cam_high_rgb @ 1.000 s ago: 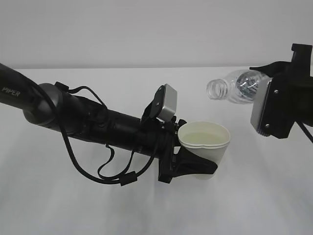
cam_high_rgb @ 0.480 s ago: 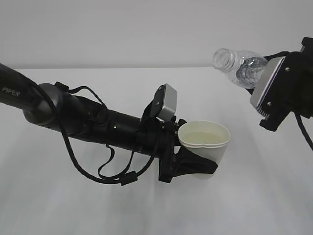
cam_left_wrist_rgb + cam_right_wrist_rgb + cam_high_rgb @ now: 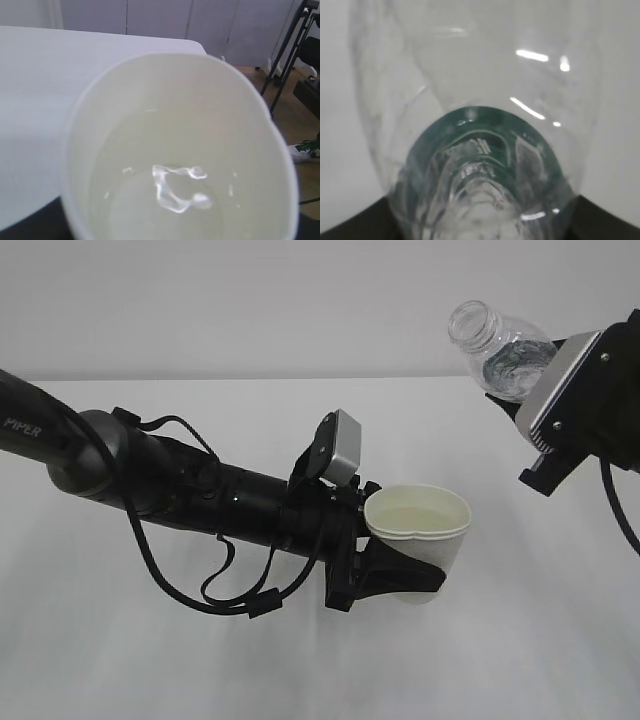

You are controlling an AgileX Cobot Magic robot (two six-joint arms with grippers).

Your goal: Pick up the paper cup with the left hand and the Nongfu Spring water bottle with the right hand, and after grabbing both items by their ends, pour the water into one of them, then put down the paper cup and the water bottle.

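The white paper cup (image 3: 420, 540) hangs above the table at centre, upright, and my left gripper (image 3: 398, 578), part open, holds its lower part, black fingers wrapping it. Clear water (image 3: 175, 192) lies in the cup's cream bottom. At the upper right the Nongfu Spring water bottle (image 3: 497, 350) is tilted, its capless mouth (image 3: 470, 320) pointing up and left, higher than the cup and off to its right. My right gripper (image 3: 480, 225) is shut on the bottle's base end; in the exterior view the silver wrist block (image 3: 560, 390) hides the jaws. The green label band (image 3: 485, 120) shows close up.
A white table (image 3: 300, 670) spreads under both arms, with a pale wall behind. Black cables (image 3: 200, 585) loop under the left arm. Beyond the table's far edge in the left wrist view are a brown floor and black stand legs (image 3: 290, 50).
The right arm has lifted and swung the bottle from lying level, mouth towards the cup, to mouth raised and higher up. The left arm and cup have stayed still.
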